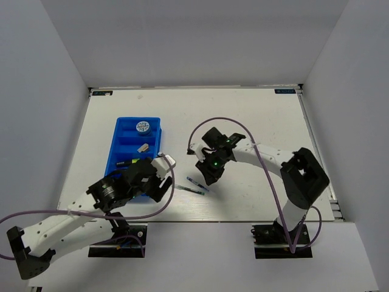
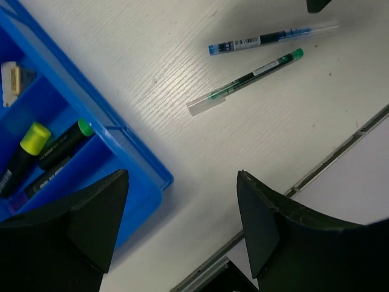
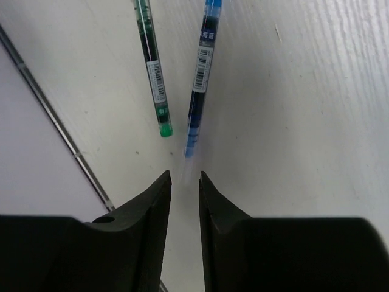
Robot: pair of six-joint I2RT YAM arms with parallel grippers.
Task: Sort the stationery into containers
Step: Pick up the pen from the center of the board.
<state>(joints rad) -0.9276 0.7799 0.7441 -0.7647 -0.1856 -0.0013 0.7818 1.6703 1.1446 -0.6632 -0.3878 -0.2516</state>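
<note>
The blue tray [image 1: 123, 137] lies left of centre and also shows in the left wrist view [image 2: 91, 103]. It holds a yellow-ended marker [image 2: 25, 148], a green-ended marker [image 2: 64, 146], a whitish eraser [image 2: 11, 82] and the patterned roll [image 1: 143, 127]. A blue pen [image 2: 267, 39] and a green pen [image 2: 249, 78] lie side by side on the table near the tray's near right corner. My left gripper [image 2: 182, 182] is open and empty over that corner. My right gripper [image 3: 185, 177] has its jaws a narrow gap apart. It points at the blue pen's [image 3: 200, 73] clear end, beside the green pen [image 3: 152, 67].
The table's near edge with a metal rail [image 2: 340, 146] runs just beyond the pens. White walls enclose the table [image 1: 255, 121] on three sides. A purple cable [image 1: 267, 176] loops over the right arm.
</note>
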